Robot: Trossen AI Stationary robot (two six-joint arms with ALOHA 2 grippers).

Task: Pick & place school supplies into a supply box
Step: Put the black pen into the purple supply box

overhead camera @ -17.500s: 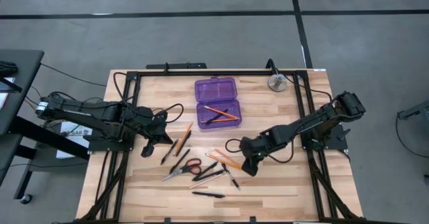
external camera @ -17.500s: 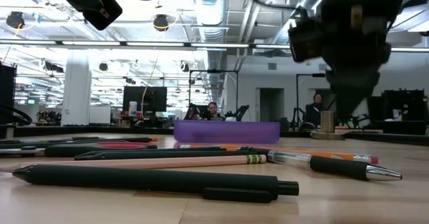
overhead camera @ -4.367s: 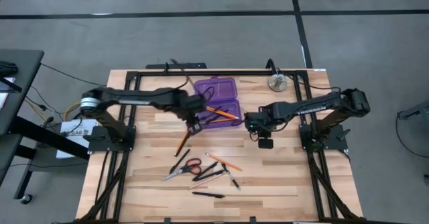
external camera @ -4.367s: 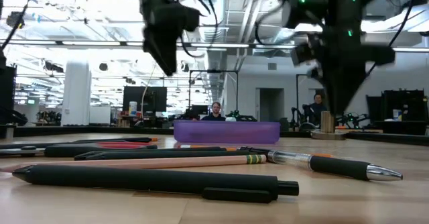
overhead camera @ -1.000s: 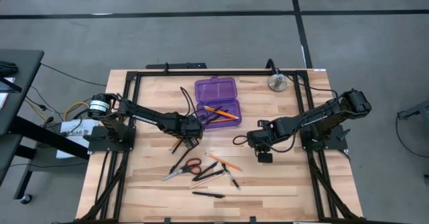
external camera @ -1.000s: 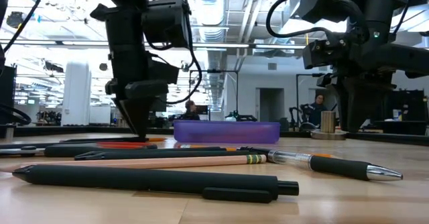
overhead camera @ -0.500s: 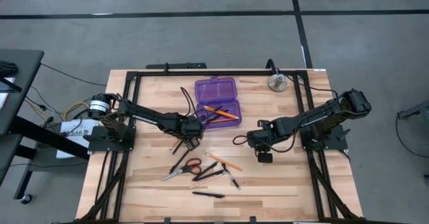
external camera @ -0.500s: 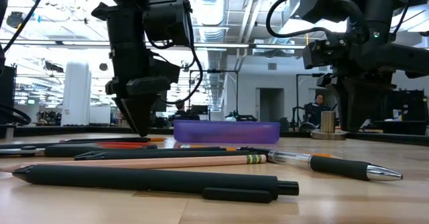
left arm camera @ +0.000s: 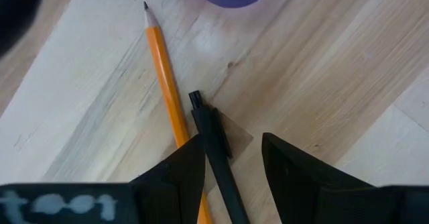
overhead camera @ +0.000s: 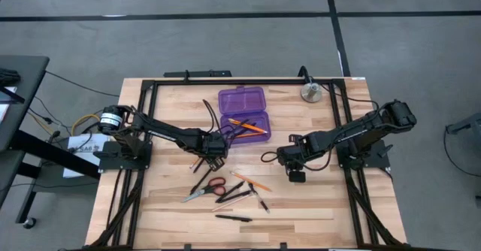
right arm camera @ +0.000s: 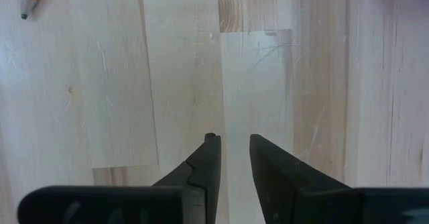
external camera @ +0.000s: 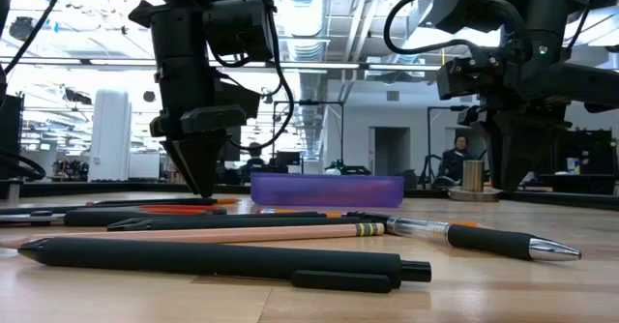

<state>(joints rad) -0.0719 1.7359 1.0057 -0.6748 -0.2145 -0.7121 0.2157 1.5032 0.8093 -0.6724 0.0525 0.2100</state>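
Orange pencils [overhead camera: 242,122] inside purple box [overhead camera: 243,113]

One purple pencil case [overhead camera: 242,99] is lying open in the upper middle, one round silver disc [overhead camera: 310,93] sitting to its right. One pair of scissors [overhead camera: 204,192] is lying lower left of centre. At least three orange pencils [overhead camera: 254,181] are showing, two inside the case. About six black pens [overhead camera: 233,218] are showing; the lower cluster is defying an exact count.
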